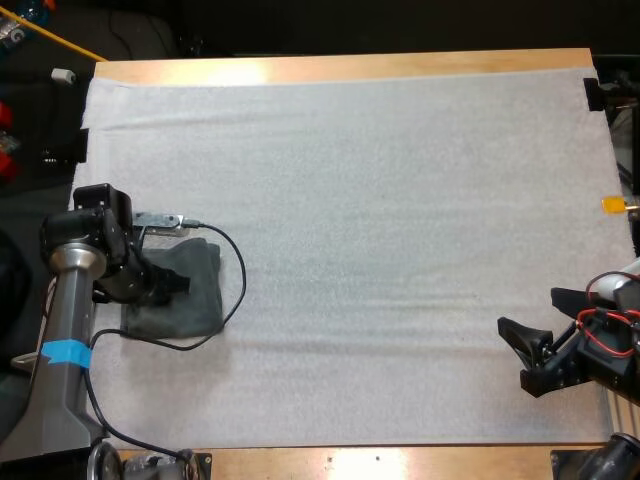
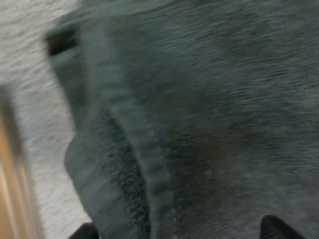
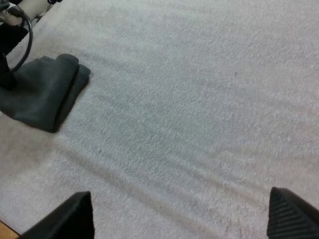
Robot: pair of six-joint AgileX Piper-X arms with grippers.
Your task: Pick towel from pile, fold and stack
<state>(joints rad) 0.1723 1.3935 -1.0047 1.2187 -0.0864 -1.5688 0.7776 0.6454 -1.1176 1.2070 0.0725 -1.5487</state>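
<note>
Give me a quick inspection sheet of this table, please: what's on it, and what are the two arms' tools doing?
surface: white mat on a wooden table, lying flat.
job's things: one dark towel, apparently folded, near the mat's left edge.
clutter: nothing seen.
tools: left tool open, low over the towel; right tool open, over bare mat.
cables: nothing seen beyond the arms' own.
surroundings: dark, with a few red items off to the left.
</note>
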